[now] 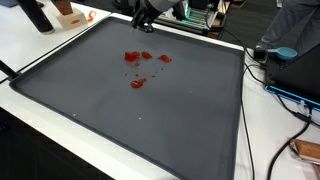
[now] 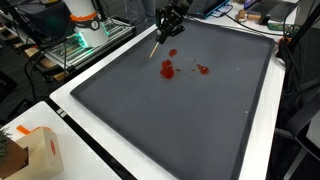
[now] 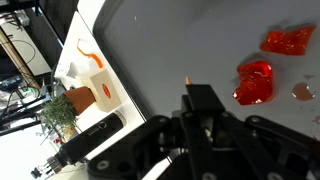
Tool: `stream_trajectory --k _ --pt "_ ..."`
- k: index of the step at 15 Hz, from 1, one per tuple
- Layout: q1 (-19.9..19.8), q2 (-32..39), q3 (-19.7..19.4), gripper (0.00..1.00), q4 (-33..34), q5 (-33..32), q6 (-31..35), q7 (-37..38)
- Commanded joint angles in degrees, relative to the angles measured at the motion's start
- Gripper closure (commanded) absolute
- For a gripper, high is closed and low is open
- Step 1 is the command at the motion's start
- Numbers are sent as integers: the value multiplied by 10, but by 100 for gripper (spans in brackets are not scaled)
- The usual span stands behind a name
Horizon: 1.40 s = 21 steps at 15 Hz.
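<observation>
The gripper (image 2: 168, 26) is seen closed on a thin stick (image 2: 157, 47), which is held slanting down from the fingers towards the dark mat (image 2: 190, 130); whether its tip touches the mat cannot be told. A cluster of red blobs (image 2: 168, 69) is spread on the mat near the stick's tip, apart from it, with a smaller red patch (image 2: 203, 69) beside; the mat is laid on a white table (image 2: 75, 95), beside which a cream box (image 2: 42, 150) with a red label is also seen.
</observation>
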Motion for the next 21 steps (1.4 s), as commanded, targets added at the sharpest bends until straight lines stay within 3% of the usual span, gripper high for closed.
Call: stream_trajectory --k 1,12,21 --pt "16 17 -12 97 10 -21 -1 21" --pt "45 47 -6 97 22 -48 17 9" --pt "18 31 -9 97 15 -5 82 -88"
